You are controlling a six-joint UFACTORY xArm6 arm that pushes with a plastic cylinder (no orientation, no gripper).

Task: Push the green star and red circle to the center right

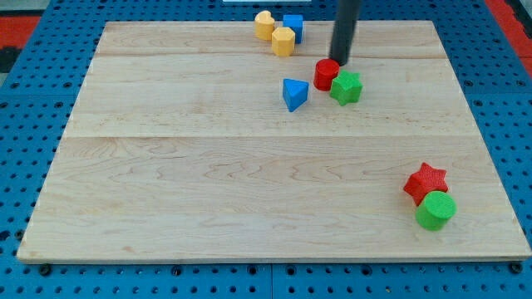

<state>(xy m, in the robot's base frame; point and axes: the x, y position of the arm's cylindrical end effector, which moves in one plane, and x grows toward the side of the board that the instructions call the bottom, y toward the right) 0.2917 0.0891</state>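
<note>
Now | my tip (342, 63) just behind red circle (326, 74) | green star (347, 86) touching its right

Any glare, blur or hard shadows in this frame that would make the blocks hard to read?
Camera view: lighting is even and soft, with no glare on the wooden board. Shadows are faint, hugging each block. The red circle and green star are sharp, as are the red star and green circle. My tip sits just behind the red circle; the rod shows no obvious motion blur.
</note>
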